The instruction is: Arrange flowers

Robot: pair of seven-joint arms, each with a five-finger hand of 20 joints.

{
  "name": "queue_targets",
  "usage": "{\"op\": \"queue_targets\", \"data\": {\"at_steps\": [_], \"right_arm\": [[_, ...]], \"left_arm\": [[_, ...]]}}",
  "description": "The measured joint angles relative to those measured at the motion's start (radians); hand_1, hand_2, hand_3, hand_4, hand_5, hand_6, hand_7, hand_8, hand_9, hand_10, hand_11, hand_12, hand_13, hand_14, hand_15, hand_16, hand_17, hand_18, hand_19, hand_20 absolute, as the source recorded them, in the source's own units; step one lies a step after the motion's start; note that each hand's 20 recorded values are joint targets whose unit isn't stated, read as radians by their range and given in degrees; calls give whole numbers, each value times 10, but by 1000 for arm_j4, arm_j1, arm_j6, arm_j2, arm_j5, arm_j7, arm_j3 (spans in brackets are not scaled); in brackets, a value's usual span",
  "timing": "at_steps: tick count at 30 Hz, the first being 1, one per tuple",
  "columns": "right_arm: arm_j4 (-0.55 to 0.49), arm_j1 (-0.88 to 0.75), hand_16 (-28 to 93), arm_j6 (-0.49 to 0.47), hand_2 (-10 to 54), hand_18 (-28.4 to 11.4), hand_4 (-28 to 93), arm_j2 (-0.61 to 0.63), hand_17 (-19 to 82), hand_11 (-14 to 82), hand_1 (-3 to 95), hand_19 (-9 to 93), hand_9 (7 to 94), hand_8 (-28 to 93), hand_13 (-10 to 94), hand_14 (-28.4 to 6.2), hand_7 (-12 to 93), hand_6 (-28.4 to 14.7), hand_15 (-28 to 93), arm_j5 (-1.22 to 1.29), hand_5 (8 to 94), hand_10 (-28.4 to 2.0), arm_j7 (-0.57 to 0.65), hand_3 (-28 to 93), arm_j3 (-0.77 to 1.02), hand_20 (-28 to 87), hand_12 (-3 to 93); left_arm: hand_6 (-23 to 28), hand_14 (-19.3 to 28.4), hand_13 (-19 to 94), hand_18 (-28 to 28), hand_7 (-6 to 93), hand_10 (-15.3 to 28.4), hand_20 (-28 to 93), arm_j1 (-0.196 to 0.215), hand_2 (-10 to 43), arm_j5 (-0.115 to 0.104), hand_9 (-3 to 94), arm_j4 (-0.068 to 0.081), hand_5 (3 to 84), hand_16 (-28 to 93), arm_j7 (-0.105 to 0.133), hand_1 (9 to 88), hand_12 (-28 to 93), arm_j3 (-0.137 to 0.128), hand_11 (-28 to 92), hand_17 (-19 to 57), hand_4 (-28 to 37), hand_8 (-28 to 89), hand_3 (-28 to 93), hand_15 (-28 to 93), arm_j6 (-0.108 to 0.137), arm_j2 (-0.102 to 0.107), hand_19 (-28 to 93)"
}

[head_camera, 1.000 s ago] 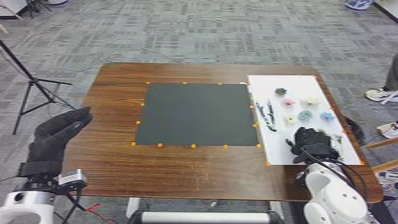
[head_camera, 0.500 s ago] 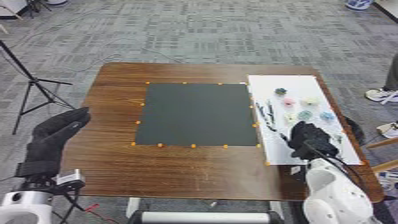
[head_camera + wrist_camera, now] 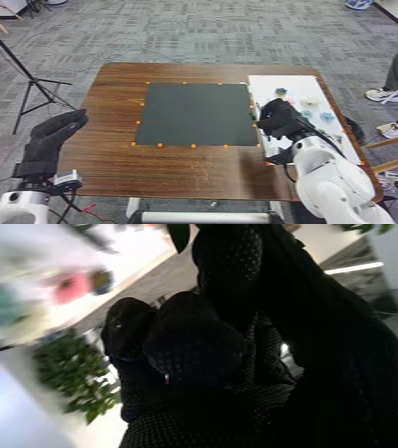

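Note:
My right hand [image 3: 281, 120] is over the left part of the white sheet [image 3: 302, 84] in the head view, with a bit of dark green [image 3: 252, 116] at its left side. Several flower heads lie beyond and beside it, among them a white one [image 3: 309, 101], a blue one [image 3: 327, 117] and a dark one [image 3: 281, 91]. In the right wrist view, my right hand [image 3: 195, 346] has curled fingers, and a green leaf [image 3: 179, 235] sticks out by the fingertips; the stem is mostly hidden. A pink flower [image 3: 71, 288] lies farther off. My left hand [image 3: 58, 127] is left of the table, fingers straight.
A dark square mat [image 3: 195, 114] with orange markers round it lies on the middle of the brown table [image 3: 182, 172]. Blurred green foliage [image 3: 73, 369] shows beside the hand in the right wrist view. A black tripod [image 3: 34, 80] stands on the floor at the left.
My right hand has moved left and away from the robot, from the near part of the white sheet to its left edge, and turned leftward. The left hand has barely moved.

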Motion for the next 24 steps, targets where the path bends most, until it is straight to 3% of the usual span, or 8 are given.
{"op": "queue_targets", "data": {"at_steps": [3,5,9,12,14,16,19,24], "right_arm": [[15,70,371,-4,-95,-199,-144,-7,555,289,571,932,933,186,937,8,432,17,603,14,712,-56,1,669,-70,426,440],[38,123,370,-7,-95,-198,-143,-18,557,289,572,932,933,186,937,8,432,17,604,28,712,-56,1,667,-120,426,438],[107,229,367,-15,-95,-196,-143,-60,561,289,571,932,934,185,937,8,433,17,607,83,712,-56,2,666,-206,425,434],[164,298,364,-22,-95,-196,-142,-104,561,289,571,932,935,183,937,8,434,17,611,121,712,-55,9,666,-258,425,429],[193,331,361,-25,-95,-194,-141,-129,562,289,570,932,935,181,937,8,435,16,613,124,713,-55,13,666,-286,425,425],[217,357,359,-26,-95,-194,-141,-153,565,289,570,932,935,178,937,8,436,16,614,126,713,-54,19,666,-308,426,424],[258,390,357,-26,-95,-196,-140,-193,566,289,570,932,936,173,937,8,437,14,616,147,714,-55,36,666,-327,429,418],[336,430,353,-18,-95,-195,-140,-264,564,288,570,932,936,169,937,8,447,15,620,210,712,-55,72,665,-342,432,411]], "left_arm": [[20,163,360,104,188,124,153,4,-95,6,475,13,475,-8,0,315,101,-4,199,49,-181,-90,666,151,3,5,47],[21,163,362,99,190,124,151,5,-95,20,479,30,480,-10,1,315,101,-5,201,50,-184,-91,666,150,9,13,42],[19,155,364,91,196,127,150,1,-95,58,485,92,486,-13,3,309,99,-2,204,53,-188,-93,669,149,49,50,36],[19,155,365,91,199,127,152,-10,-95,53,489,143,487,-13,4,308,99,1,206,54,-192,-96,672,150,102,92,36],[18,154,368,91,200,127,153,-23,-95,43,489,164,487,-12,3,306,99,1,207,54,-192,-96,675,153,121,116,36],[17,154,368,91,202,126,153,-39,-95,36,489,173,487,-13,2,305,99,1,208,55,-193,-96,676,155,123,134,36],[18,155,368,92,203,127,153,-67,-95,33,490,174,488,-14,2,303,98,3,207,55,-194,-98,678,155,119,148,38],[18,153,361,92,202,127,152,-106,-95,33,489,174,488,-15,3,303,98,35,207,54,-196,-97,678,150,113,164,38]]}}
